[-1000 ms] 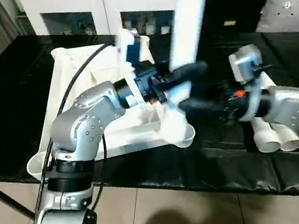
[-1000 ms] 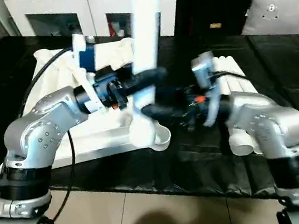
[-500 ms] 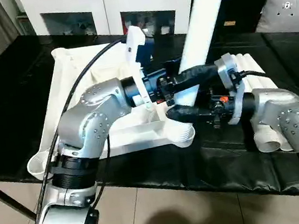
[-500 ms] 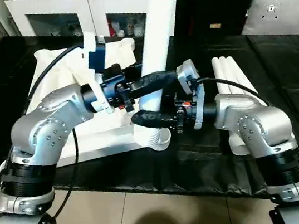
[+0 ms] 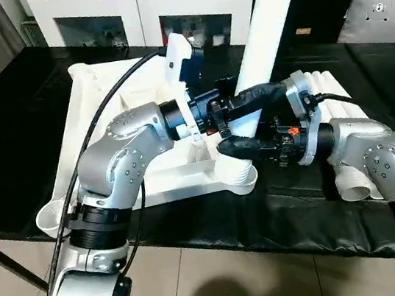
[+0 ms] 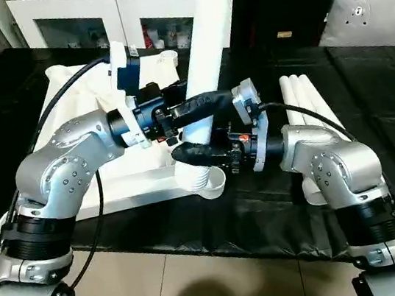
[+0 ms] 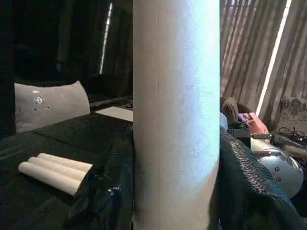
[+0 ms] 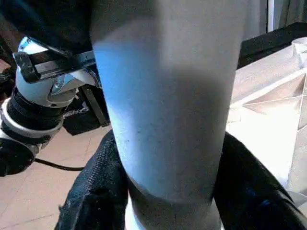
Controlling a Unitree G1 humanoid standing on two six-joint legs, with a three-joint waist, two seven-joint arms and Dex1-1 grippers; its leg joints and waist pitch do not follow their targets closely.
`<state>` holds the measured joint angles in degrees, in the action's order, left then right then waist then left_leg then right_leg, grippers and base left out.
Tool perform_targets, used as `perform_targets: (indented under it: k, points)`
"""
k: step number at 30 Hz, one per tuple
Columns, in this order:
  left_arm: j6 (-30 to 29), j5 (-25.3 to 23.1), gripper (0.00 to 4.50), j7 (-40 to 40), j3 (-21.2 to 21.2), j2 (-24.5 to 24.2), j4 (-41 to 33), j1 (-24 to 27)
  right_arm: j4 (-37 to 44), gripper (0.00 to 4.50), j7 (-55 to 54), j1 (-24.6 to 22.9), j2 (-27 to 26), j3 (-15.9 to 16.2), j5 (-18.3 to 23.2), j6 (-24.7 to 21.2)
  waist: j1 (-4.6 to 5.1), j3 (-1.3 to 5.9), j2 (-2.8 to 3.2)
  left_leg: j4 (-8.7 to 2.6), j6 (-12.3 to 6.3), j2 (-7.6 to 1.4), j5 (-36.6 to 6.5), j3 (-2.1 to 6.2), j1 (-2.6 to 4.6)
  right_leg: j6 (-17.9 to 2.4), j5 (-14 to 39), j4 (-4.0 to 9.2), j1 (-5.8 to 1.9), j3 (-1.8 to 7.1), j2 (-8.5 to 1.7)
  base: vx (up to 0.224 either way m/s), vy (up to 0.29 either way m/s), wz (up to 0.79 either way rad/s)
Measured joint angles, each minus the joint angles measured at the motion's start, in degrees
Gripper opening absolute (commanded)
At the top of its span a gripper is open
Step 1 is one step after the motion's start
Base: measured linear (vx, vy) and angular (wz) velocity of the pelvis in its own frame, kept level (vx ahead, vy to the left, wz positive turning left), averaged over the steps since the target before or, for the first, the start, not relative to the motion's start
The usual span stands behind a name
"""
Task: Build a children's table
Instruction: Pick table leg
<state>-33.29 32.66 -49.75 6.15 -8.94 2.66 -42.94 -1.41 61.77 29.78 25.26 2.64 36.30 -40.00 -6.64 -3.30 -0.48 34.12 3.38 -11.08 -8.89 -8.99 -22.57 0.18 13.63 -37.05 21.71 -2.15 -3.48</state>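
Both grippers, left gripper (image 5: 239, 101) and right gripper (image 5: 236, 146), are clamping the upright leg (image 5: 267, 15) standing in the near corner socket (image 5: 237, 175) of the upturned tabletop (image 5: 101, 103). Uneven pushing is risking a tilted, jammed leg. Count: one tabletop, one standing leg, three spare legs (image 6: 306, 105) lying beside it.

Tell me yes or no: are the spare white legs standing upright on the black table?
No: the spare legs lie flat, side by side, on the black table, beyond the right arm.
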Motion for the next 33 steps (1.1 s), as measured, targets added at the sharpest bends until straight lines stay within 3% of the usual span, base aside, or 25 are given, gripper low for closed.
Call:
perform_targets:
  k: [1,2,7,12,14,20,31,33]
  points:
    - [0.0,0.0,1.88,0.0,0.0,0.0,0.1,0.0,0.0,2.51,0.0,0.0,0.0,0.0,0.0,0.0,0.00,0.00,0.00,0.00,0.00,0.00,0.0,0.00,0.00,0.0,0.0,0.00,0.00,0.00,0.00,0.000,0.000,0.00]
    - [0.1,0.0,1.88,0.0,0.0,0.0,0.1,0.0,0.0,2.65,0.0,0.0,0.0,0.0,0.1,-0.1,0.00,0.00,0.00,0.00,0.00,0.00,0.0,0.00,0.00,0.0,0.0,0.00,0.00,0.00,0.00,0.000,0.000,0.00]
    - [0.5,-0.6,1.87,0.0,0.5,0.0,0.5,0.0,-1.2,3.08,-0.1,0.7,-0.1,-1.2,1.3,-1.1,-0.01,0.00,0.00,0.02,0.00,0.00,0.0,0.00,0.00,0.0,0.0,0.00,0.00,0.00,0.00,0.000,0.000,0.00]
    - [0.5,-0.9,1.87,0.0,0.5,0.0,0.9,0.0,-1.2,3.21,0.1,1.2,0.0,-2.2,2.1,-1.2,-0.01,0.00,0.00,0.02,0.00,0.00,0.0,0.00,0.00,0.0,0.0,-0.01,0.00,0.00,0.00,0.000,0.000,0.00]
    - [0.6,-0.9,1.87,0.0,0.5,0.0,0.9,0.0,-1.1,3.21,0.5,1.2,0.1,-2.2,2.1,-1.3,-0.01,0.00,0.00,0.02,-0.01,0.00,0.0,0.00,0.00,0.0,0.0,-0.01,0.00,0.00,0.00,0.000,0.000,0.00]
    - [0.6,-1.0,1.87,0.0,0.5,0.1,1.0,0.0,-1.0,2.56,0.6,0.8,0.5,-0.9,1.4,-1.3,-0.02,0.00,0.01,0.04,-0.01,0.00,0.0,0.00,0.00,0.0,0.0,-0.01,-0.01,0.00,0.00,0.000,0.000,0.00]
    - [0.6,-1.2,1.87,0.0,0.5,0.3,1.2,0.0,-1.0,2.49,0.0,0.2,0.7,0.0,0.0,-0.9,-0.02,0.01,0.02,0.05,0.00,-0.01,0.0,0.01,0.00,0.0,0.0,-0.02,-0.01,0.00,0.00,0.000,0.000,0.00]
    - [0.6,-1.1,1.87,0.0,0.5,0.4,1.2,0.0,-1.0,2.22,0.0,0.2,0.6,-0.1,0.1,-0.9,-0.04,0.01,0.02,0.05,0.00,-0.01,0.0,0.01,0.00,0.0,0.0,-0.02,-0.01,0.00,0.00,0.000,0.000,0.00]
